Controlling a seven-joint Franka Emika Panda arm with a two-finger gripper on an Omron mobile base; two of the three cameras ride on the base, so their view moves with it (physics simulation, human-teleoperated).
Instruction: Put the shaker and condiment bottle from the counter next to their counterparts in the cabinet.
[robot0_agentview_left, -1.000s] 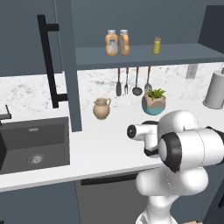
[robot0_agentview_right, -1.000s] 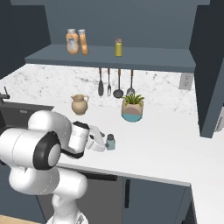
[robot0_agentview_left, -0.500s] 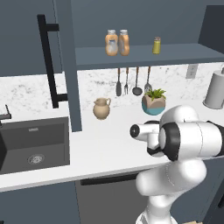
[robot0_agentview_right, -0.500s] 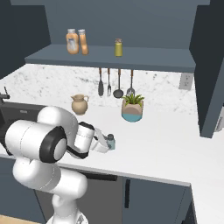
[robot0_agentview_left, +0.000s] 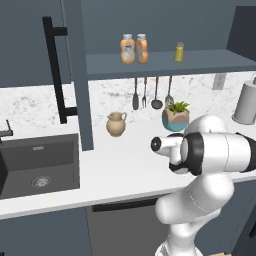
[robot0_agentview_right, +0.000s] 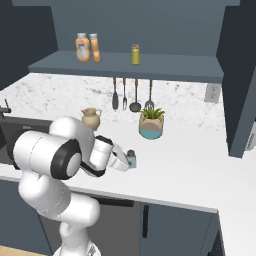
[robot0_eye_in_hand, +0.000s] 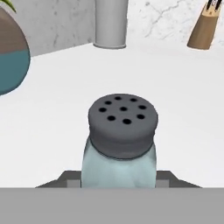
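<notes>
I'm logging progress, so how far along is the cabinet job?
Looks done: two orange bottles stand together on the cabinet shelf, apart from the yellow shaker. In hand: the pincer has the blue-grey shaker, just lifted off the counter. Left: carrying it up and setting it beside the yellow one.

The white marble desk (robot0_agentview_left: 115, 165) has a dark sink (robot0_agentview_left: 37, 167) set into its left end. On it stand a tan jug (robot0_agentview_left: 116, 123), a potted plant (robot0_agentview_left: 175, 116) beside it, and a grey roll (robot0_agentview_left: 245, 102) at the far right; the shaker (robot0_agentview_right: 131, 158) is held just above the desk near the front edge. Above, the shelf (robot0_agentview_left: 165, 64) carries two orange bottles (robot0_agentview_left: 134, 48) touching each other and, well apart to their right, a yellow shaker (robot0_agentview_left: 179, 52).
</notes>
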